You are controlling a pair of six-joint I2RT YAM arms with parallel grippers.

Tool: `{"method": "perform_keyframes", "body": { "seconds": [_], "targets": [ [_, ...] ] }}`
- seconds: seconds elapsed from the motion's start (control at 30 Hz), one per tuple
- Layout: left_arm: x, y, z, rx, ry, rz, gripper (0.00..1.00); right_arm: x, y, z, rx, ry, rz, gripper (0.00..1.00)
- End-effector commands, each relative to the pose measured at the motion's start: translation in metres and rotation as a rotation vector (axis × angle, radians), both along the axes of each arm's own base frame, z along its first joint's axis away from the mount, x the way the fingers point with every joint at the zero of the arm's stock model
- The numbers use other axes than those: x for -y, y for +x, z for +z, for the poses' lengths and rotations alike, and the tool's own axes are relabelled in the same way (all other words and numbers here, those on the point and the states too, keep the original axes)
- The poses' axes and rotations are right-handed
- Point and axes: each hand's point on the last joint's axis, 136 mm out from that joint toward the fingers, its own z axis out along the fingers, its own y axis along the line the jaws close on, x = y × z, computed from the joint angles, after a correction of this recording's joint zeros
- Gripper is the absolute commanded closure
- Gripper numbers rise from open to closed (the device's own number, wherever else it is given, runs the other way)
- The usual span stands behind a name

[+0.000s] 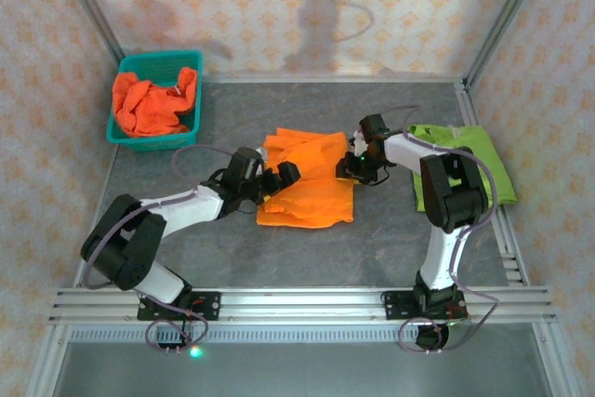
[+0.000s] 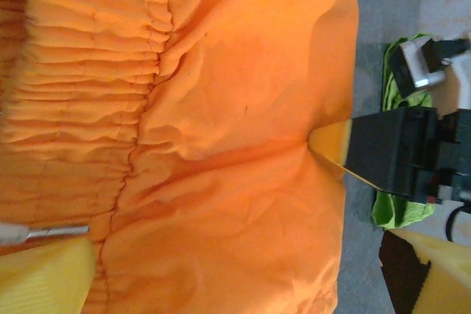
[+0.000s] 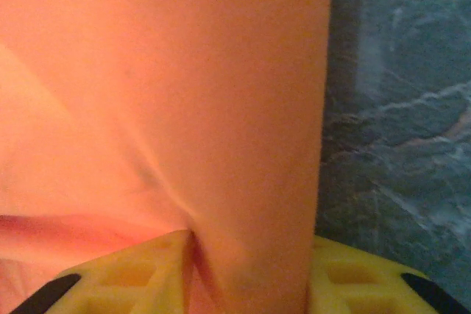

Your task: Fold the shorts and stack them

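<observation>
- Desk (image 1: 307, 258): grey surface carrying three lots of shorts and one basket.
- Spread orange shorts (image 1: 311, 194): lie flat at the middle of the desk. The left wrist view shows the gathered elastic waistband at the end toward the left arm. The fabric is lightly creased, and folds draw toward the right-hand edge.
- Left gripper (image 1: 282, 177): sits over the left end of the spread orange shorts, by the waistband. In its own wrist view the yellow fingers (image 2: 44, 277) stand far apart at either side of the frame. The jaws are released and hold nothing. Contact with the cloth cannot be confirmed.
- Right gripper (image 1: 356, 167): sits at the right-hand edge of the spread orange shorts. Its wrist view shows a ridge of orange cloth running between the two yellow fingers (image 3: 132, 273). The left wrist view shows the fabric puckered into its tip. It is closing on that edge of the shorts.
- Lime green shorts (image 1: 479, 141): lie flat at the right edge of the desk, partly under the right arm and apart from the orange pair.
- Teal basket (image 1: 153, 143): stands at the far left corner of the desk.
- Bundled orange shorts (image 1: 149, 104): heaped loosely inside the teal basket, with one part draped over its rim.
</observation>
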Motion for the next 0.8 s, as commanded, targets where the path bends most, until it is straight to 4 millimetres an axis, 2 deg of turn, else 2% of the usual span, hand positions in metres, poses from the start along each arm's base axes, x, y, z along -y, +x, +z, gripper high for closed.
{"method": "perform_keyframes", "body": {
  "seconds": [0.0,0.13,0.2,0.27,0.4,0.77],
  "targets": [
    [-0.009,-0.004,0.026,0.061,0.037,0.012,0.0,-0.002,0.008,-0.006,0.019,-0.041,-0.002,0.76],
    [-0.019,-0.01,0.064,0.15,0.056,0.008,0.0,0.007,0.007,-0.005,0.031,-0.098,-0.014,0.89],
    [-0.027,-0.015,0.08,0.189,0.083,0.009,0.0,0.016,0.007,0.001,0.049,-0.151,-0.019,1.0],
    [-0.035,-0.02,0.096,0.23,0.109,0.01,0.0,0.026,0.007,0.009,0.069,-0.212,-0.014,1.0],
    [-0.046,-0.028,0.117,0.283,0.124,0.01,0.0,0.053,0.005,0.04,0.121,-0.363,0.011,1.0],
    [-0.044,-0.029,0.118,0.282,0.106,0.007,0.0,0.154,-0.002,0.132,0.197,-0.96,0.094,1.0]
  ]
}}
